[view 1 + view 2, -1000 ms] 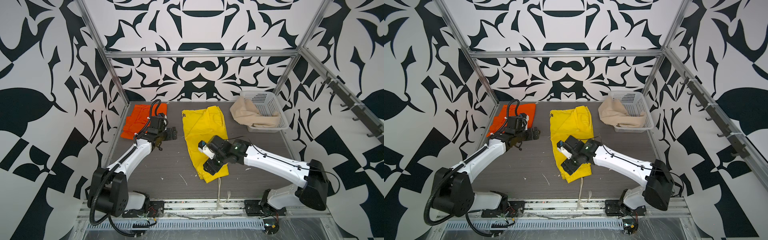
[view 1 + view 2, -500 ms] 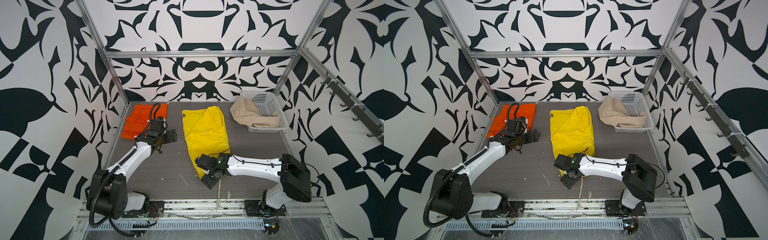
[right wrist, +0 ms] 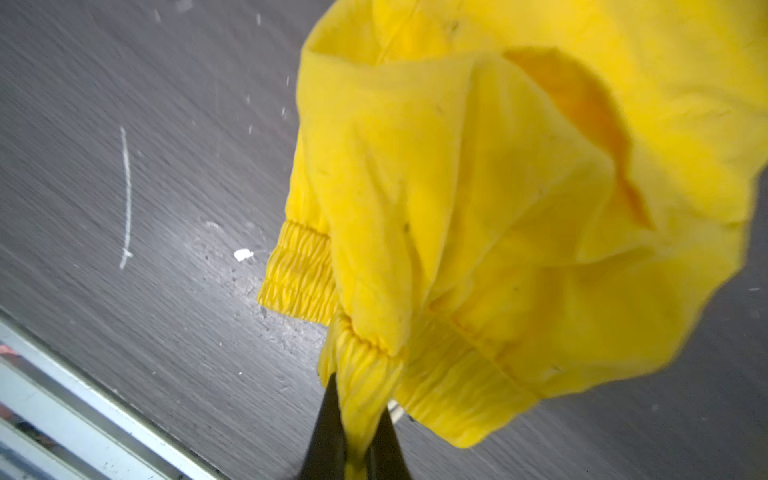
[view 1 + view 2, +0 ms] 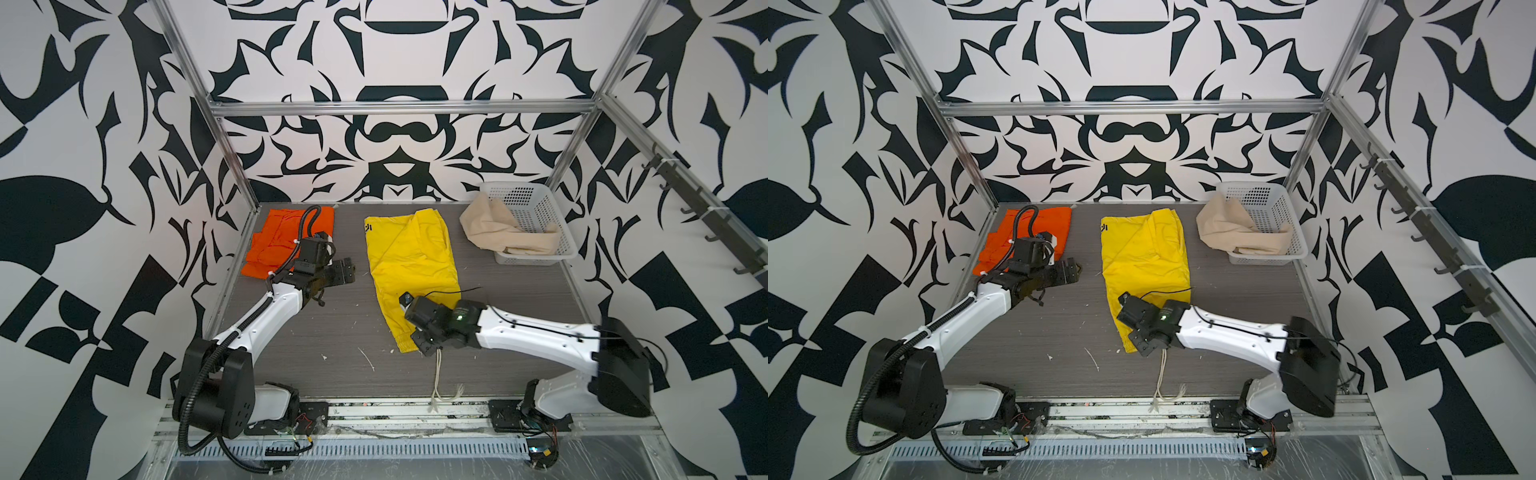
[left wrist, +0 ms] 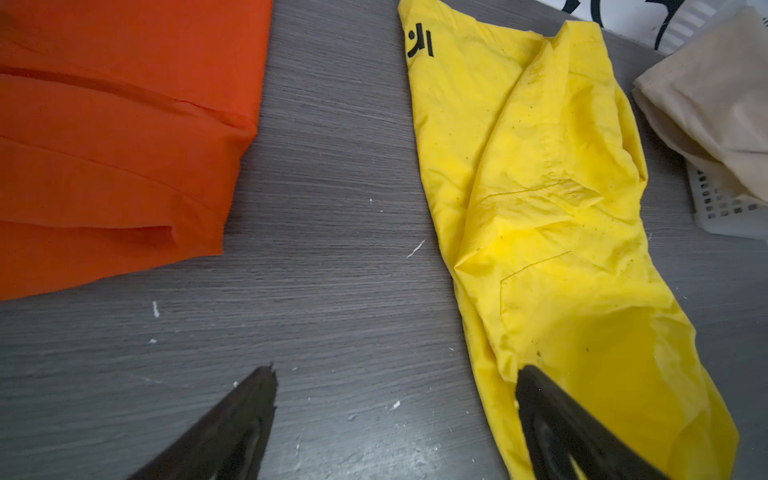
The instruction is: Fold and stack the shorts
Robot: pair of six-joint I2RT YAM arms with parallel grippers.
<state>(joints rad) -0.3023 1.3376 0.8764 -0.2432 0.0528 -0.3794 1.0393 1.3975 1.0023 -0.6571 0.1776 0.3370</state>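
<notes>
right jaws pinching waistband of yellow shorts [image 3: 498, 187], left jaws apart

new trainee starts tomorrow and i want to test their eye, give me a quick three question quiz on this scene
1. True or false: the right gripper is shut on the yellow shorts at the waistband.
2. Where are the beige shorts? A: spread out flat, alone. B: draped over the basket rim, partly inside. C: under the yellow shorts.
3. Which gripper is open and holds nothing?

Key
1. True.
2. B.
3. The left gripper.
</notes>
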